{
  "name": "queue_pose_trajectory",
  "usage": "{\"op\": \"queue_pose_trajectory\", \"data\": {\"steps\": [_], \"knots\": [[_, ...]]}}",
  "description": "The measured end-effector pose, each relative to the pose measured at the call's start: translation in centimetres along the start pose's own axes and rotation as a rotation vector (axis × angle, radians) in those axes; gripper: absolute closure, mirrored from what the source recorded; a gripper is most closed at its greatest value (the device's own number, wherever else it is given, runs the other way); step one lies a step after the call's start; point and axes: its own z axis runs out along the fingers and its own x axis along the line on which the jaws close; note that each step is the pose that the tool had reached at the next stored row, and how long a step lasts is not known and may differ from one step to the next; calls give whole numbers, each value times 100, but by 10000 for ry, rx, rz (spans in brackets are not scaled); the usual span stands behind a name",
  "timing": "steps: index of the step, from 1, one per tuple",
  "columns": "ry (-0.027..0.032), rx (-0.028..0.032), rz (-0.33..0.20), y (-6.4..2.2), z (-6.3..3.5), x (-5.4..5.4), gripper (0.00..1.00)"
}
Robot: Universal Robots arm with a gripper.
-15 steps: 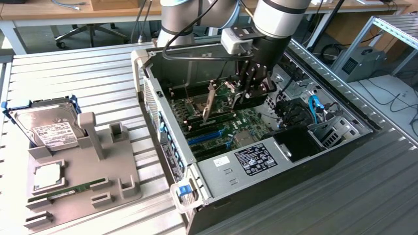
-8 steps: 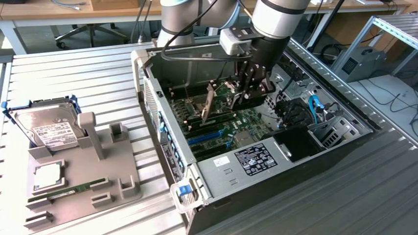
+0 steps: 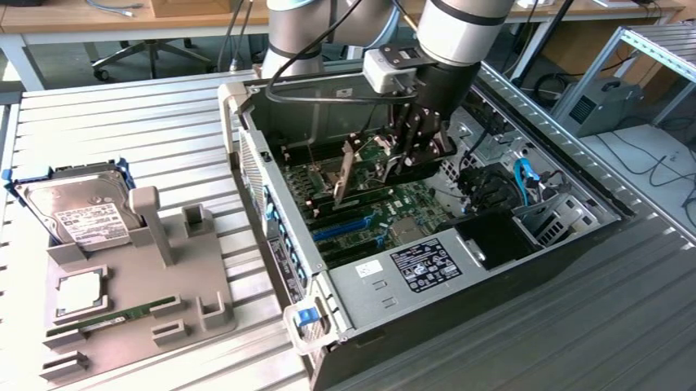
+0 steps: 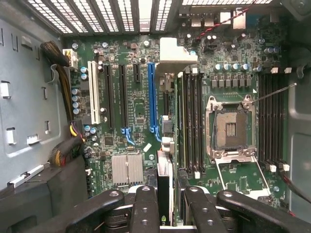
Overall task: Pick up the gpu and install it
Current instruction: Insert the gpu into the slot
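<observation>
The arm (image 3: 462, 32) reaches down from the top of the exterior view, its grey-and-silver forearm ending in a wrist with a small pale box mounted on the side toward the exterior view's left. Below the wrist, the black gripper (image 3: 419, 151) points straight downward. In the wrist view its dark fingers (image 4: 146, 208) sit close together, closed on the gpu (image 4: 165, 145), which stands edge-on between them, gripped by its upper edge.
</observation>
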Motion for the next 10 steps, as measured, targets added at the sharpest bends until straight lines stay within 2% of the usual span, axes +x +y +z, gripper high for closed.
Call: {"op": "queue_pose_trajectory", "data": {"steps": [10], "knots": [[-2, 0, 0, 27, 10, 17, 74]]}}
